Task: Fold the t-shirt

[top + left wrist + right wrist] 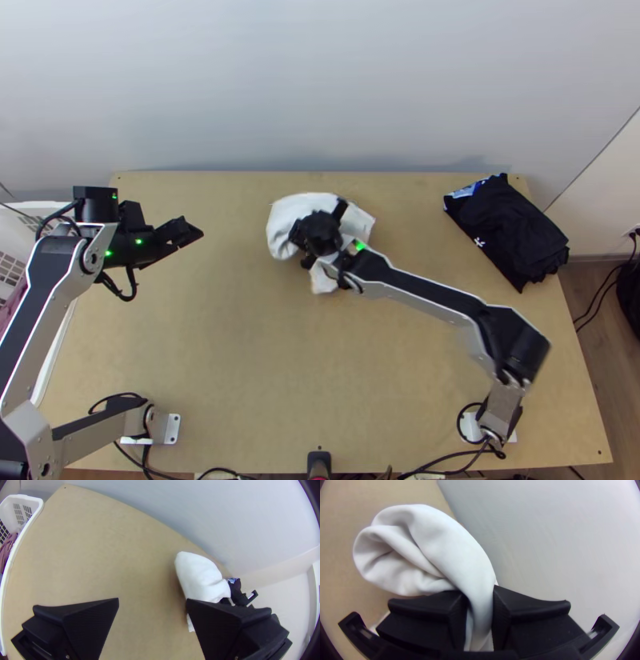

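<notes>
The white t-shirt [290,220] is bunched at the back middle of the table, partly under my right gripper [316,240]. In the right wrist view my right gripper [480,603] is shut on a thick gathered strand of the t-shirt [453,546], with a curled, folded bulge beyond the fingers. My left gripper [190,233] is over the left part of the table, apart from the cloth. The left wrist view has my left gripper [152,603] open with bare table between its fingers, and the t-shirt [200,576] farther off, partly behind one finger.
A black folded garment [512,232] lies at the table's back right. A white basket [16,546] with clothes stands beyond the left edge. The wall [320,88] rises behind the table [240,360], and the right arm spans the table's right half.
</notes>
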`<control>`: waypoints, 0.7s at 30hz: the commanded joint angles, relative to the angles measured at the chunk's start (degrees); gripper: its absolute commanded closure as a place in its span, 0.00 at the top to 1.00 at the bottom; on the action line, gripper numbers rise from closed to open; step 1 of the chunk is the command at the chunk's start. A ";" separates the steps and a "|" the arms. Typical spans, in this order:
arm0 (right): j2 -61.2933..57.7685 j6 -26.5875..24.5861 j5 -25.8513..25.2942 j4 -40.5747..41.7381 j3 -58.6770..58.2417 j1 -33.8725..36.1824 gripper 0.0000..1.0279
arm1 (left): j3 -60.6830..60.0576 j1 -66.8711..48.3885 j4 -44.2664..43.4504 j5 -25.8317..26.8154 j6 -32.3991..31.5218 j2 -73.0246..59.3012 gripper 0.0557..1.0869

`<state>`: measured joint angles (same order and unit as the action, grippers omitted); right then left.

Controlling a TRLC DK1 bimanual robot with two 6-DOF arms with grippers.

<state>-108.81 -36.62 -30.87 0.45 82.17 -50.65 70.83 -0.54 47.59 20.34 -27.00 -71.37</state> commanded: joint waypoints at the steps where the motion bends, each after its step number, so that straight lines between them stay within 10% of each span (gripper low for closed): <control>1: 9.50 5.86 -4.37 -3.26 0.89 2.40 0.03 | 1.51 -0.26 2.59 -0.04 -0.59 1.41 0.95; 15: 33.76 9.64 -6.57 -9.33 -2.45 26.31 0.03 | 1.77 -0.96 5.67 -0.74 -0.68 2.56 0.95; 21: 40.79 9.73 1.87 -9.94 -8.52 45.73 0.03 | 0.89 -2.01 5.67 -1.18 -0.59 1.59 0.95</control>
<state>-76.47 -27.27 -35.33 -8.36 78.63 -23.16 72.36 -1.52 53.04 19.55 -27.81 -69.08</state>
